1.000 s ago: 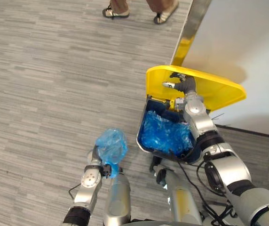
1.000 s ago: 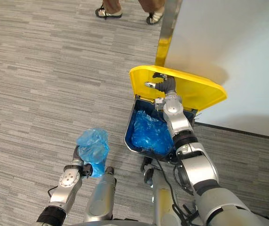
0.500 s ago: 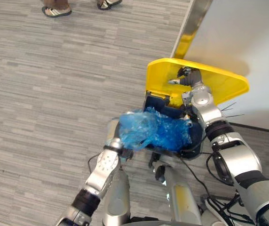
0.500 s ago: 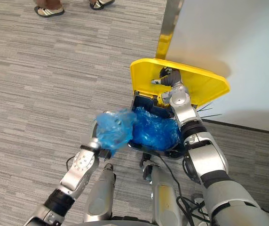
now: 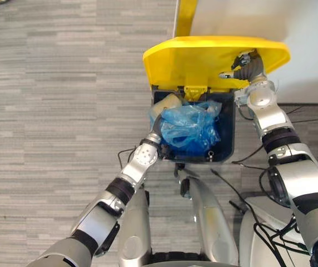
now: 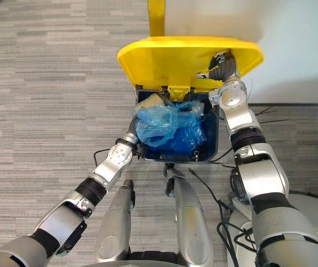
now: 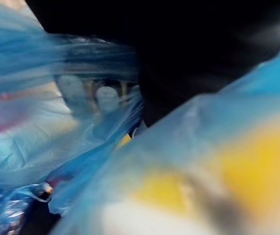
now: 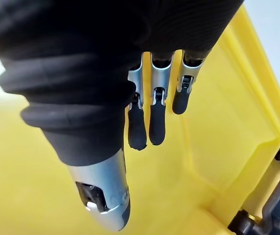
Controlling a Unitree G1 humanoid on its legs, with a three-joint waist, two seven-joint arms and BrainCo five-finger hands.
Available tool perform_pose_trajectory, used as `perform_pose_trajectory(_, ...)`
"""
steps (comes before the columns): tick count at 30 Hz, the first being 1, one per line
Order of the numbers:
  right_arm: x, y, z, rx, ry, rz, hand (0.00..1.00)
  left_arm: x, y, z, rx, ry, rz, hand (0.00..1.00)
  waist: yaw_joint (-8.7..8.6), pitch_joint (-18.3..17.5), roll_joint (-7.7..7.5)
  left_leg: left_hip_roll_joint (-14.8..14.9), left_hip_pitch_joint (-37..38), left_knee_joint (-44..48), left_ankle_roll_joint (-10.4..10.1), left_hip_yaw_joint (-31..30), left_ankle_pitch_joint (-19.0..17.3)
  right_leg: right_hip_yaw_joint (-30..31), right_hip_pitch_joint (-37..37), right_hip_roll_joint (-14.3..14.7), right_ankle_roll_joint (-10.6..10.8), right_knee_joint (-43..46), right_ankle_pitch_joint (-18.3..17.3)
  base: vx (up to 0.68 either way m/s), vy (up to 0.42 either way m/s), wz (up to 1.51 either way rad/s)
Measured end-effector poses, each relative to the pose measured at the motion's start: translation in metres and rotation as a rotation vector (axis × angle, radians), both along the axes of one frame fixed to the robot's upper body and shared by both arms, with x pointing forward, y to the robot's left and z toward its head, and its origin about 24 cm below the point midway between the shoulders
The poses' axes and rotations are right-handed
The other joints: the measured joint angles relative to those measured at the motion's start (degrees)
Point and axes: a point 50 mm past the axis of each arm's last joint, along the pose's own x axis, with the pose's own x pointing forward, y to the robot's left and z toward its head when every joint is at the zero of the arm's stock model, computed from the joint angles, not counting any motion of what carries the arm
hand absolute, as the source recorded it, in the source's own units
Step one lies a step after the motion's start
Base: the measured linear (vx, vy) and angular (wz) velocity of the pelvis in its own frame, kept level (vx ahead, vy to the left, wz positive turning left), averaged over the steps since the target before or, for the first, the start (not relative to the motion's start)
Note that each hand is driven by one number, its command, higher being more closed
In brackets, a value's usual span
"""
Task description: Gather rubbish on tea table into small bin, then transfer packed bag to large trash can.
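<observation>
Right hand (image 5: 243, 63), fingers (image 8: 157, 125) straight, is propping the lid (image 5: 187, 58) back at twelve o'clock, keeping the trash can (image 5: 229, 133) open — the blue bag (image 5: 188, 125) is sitting in its mouth beside the left hand (image 5: 155, 129) at eight o'clock, grip impossible to tell.

No legible text or labels.

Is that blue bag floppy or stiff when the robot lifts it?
Probably floppy: the blue bag is thin, crinkled plastic that droops in the bin. Likely light, since it bunches up loosely. Perhaps slippery, as the film looks glossy.
</observation>
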Motion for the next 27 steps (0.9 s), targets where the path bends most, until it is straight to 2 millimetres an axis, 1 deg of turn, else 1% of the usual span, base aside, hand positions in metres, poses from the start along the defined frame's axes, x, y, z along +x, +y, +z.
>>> perform_pose_trajectory(2,-0.003,0.01,0.011,0.011,-0.05,0.04,0.0,0.005,-0.004,0.0,0.0,0.029,0.018,0.0,-0.12,0.5,-0.17,0.8,-1.5,1.6,0.2,0.9,-0.8,0.2,-1.5,0.4,0.0,0.8,0.0,0.01,0.024,-0.25)
perform_pose_trajectory(3,-0.006,0.017,0.02,0.027,-0.092,0.075,0.0,0.008,-0.007,0.002,-0.006,0.041,0.029,0.0,-0.16,0.5,-0.17,1.4,-2.7,3.0,0.0,1.6,-1.4,0.4,-2.8,0.8,-0.1,1.2,0.0,0.0,0.027,-0.25)
perform_pose_trajectory(6,-0.011,0.033,0.029,0.048,-0.142,0.135,0.0,0.011,-0.007,0.004,-0.019,0.047,0.043,0.0,-0.32,0.5,-0.23,1.7,-4.1,4.3,0.6,3.0,-2.2,1.4,-4.8,1.1,-0.2,2.0,0.1,0.0,0.028,-0.27)
perform_pose_trajectory(7,-0.013,0.044,0.032,0.058,-0.159,0.174,0.0,0.012,-0.005,0.005,-0.031,0.05,0.058,0.0,-0.67,0.5,-0.24,1.8,-4.6,4.4,0.7,3.8,-2.2,1.9,-5.4,1.2,-0.2,2.0,0.3,-0.01,0.03,-0.23)
perform_pose_trajectory(8,-0.016,0.055,0.033,0.05,-0.173,0.209,0.0,0.013,-0.002,0.005,-0.031,0.054,0.072,0.0,-0.96,0.6,-0.25,2.3,-4.8,4.6,0.9,4.6,-2.4,2.3,-5.7,1.3,-0.3,2.0,0.4,0.0,0.027,-0.25)
perform_pose_trajectory(10,-0.018,0.066,0.035,0.049,-0.185,0.242,0.0,0.014,0.001,0.005,-0.03,0.058,0.086,0.0,-0.97,0.5,-0.25,2.7,-4.7,4.9,0.9,5.2,-2.6,2.7,-5.8,1.7,-0.3,2.0,0.5,0.0,0.012,-0.16)
perform_pose_trajectory(12,-0.023,0.082,0.038,0.052,-0.213,0.296,0.0,0.015,0.003,0.006,-0.02,0.049,0.095,0.0,-1.02,0.5,-0.34,2.8,-4.4,4.7,0.9,5.6,-2.7,2.7,-5.7,1.7,-0.4,2.0,0.5,0.01,0.011,-0.05)
perform_pose_trajectory(15,-0.028,0.096,0.04,0.064,-0.233,0.345,0.0,0.014,0.005,0.002,0.017,0.056,0.104,0.0,-0.96,0.5,-0.4,2.9,-3.4,4.4,0.9,5.9,-2.7,2.8,-4.9,1.7,-0.4,2.1,0.5,0.0,0.0,0.0)
perform_pose_trajectory(17,-0.03,0.1,0.04,0.071,-0.24,0.361,0.0,0.012,0.005,-0.003,0.039,0.064,0.105,0.0,-0.95,0.5,-0.43,2.9,-2.1,3.9,0.9,5.9,-2.6,2.7,-3.9,1.4,-0.4,2.2,0.5,0.0,0.003,0.09)
perform_pose_trajectory(19,-0.029,0.098,0.032,0.074,-0.221,0.356,0.0,0.011,0.005,-0.004,0.05,0.06,0.104,0.0,-0.87,0.4,-0.57,2.9,-0.4,3.3,0.5,6.0,-2.4,2.3,-2.2,0.8,-0.4,2.2,0.5,-0.01,0.005,0.2)
perform_pose_trajectory(20,-0.029,0.094,0.019,0.081,-0.19,0.346,0.0,0.011,0.005,-0.002,0.054,0.046,0.103,0.0,-0.67,0.1,-0.94,2.8,0.9,2.9,0.2,6.1,-2.2,2.0,-0.8,0.3,-0.4,2.2,0.4,-0.04,0.003,0.33)
perform_pose_trajectory(21,-0.031,0.091,0.004,0.089,-0.16,0.342,0.0,0.009,0.006,0.0,0.054,0.022,0.102,0.0,-0.59,-0.3,-1.68,2.8,1.7,2.2,0.2,6.3,-1.6,1.6,0.3,-0.4,-0.2,2.3,0.1,-0.05,0.0,0.38)
perform_pose_trajectory(22,-0.032,0.09,-0.003,0.095,-0.143,0.342,0.0,0.007,0.006,0.001,0.049,0.012,0.101,0.0,-0.59,-0.5,-2.13,2.8,2.1,2.1,-0.2,6.4,-1.3,1.2,0.9,-0.8,0.0,2.3,0.0,-0.07,-0.005,0.42)
perform_pose_trajectory(23,-0.033,0.087,-0.02,0.111,-0.104,0.335,0.0,0.004,0.008,-0.001,0.045,0.007,0.104,0.0,-0.55,-0.9,-2.87,2.9,3.0,2.3,-0.4,6.4,-1.2,0.7,2.3,-1.3,0.0,2.4,-0.1,-0.05,0.005,0.3)
perform_pose_trajectory(24,-0.035,0.085,-0.029,0.123,-0.084,0.329,0.0,0.002,0.009,-0.003,0.044,0.008,0.107,0.0,-0.19,-1.1,-3.12,2.9,3.4,2.6,-0.4,6.4,-1.2,0.4,3.0,-1.3,0.0,2.5,-0.1,-0.09,0.026,0.28)
perform_pose_trajectory(25,-0.042,0.076,-0.054,0.163,-0.039,0.306,0.0,-0.004,0.017,-0.013,0.042,0.022,0.125,0.0,0.84,-1.7,-3.92,2.8,4.3,3.5,-0.3,5.9,-1.2,0.0,4.7,-1.6,0.1,2.9,-0.3,-0.1,0.049,0.19)
perform_pose_trajectory(26,-0.046,0.072,-0.064,0.184,-0.021,0.296,0.0,-0.007,0.022,-0.02,0.042,0.034,0.135,0.0,1.02,-2.0,-4.45,2.5,4.8,3.7,-0.3,5.7,-1.2,-0.2,5.4,-1.9,0.1,3.2,-0.4,-0.1,0.054,0.23)
perform_pose_trajectory(27,-0.053,0.065,-0.085,0.226,0.018,0.272,0.0,-0.014,0.033,-0.034,0.053,0.065,0.158,0.0,1.78,-2.5,-5.18,1.9,6.5,3.8,-0.2,5.6,-1.1,-0.1,7.2,-2.2,0.1,3.2,-0.4,-0.09,0.114,0.22)
